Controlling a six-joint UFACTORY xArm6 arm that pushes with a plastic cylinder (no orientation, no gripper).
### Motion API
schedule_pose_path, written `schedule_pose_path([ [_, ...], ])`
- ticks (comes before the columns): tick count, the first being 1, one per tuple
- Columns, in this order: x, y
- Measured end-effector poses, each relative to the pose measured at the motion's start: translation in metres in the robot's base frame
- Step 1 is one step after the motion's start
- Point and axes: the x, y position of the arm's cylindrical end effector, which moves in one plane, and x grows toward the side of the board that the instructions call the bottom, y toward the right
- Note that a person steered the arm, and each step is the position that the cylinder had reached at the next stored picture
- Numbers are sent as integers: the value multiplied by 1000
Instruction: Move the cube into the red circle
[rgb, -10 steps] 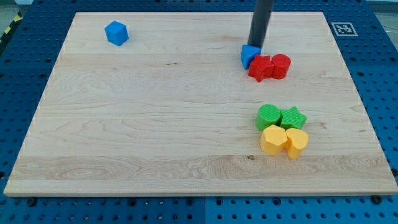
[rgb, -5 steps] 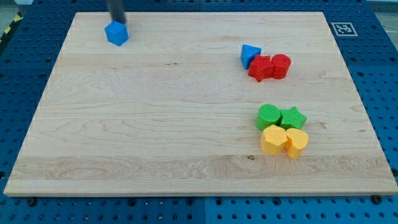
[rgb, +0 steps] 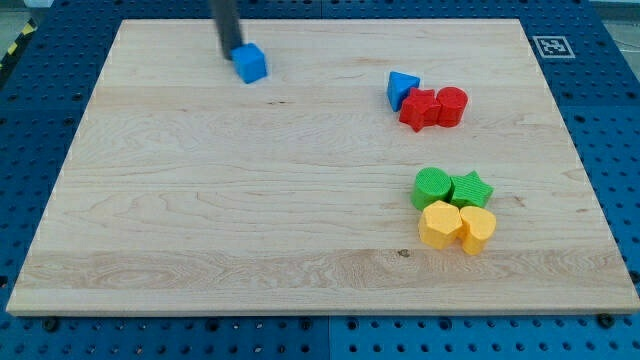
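Note:
A blue cube (rgb: 251, 63) lies near the view's top, left of centre, on the wooden board (rgb: 250, 200). My tip (rgb: 231, 53) is right against the cube's upper left side. A red circle block (rgb: 452, 105) lies at the view's upper right, touching a red star-like block (rgb: 420, 109), which touches a blue triangle (rgb: 401, 88) on its left.
A green circle (rgb: 432, 186) and a green star (rgb: 471, 188) sit above a yellow hexagon (rgb: 439, 223) and a yellow heart-like block (rgb: 477, 228) at the view's lower right. A marker tag (rgb: 552, 45) is at the board's top right corner.
My tip went from the blue triangle to the far left cube, then moved right, pushing the cube rightward along the top of the board.

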Motion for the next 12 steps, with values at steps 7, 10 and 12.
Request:
schedule_pose_path([
  [7,12,102],
  [10,14,237],
  [12,-3,238],
])
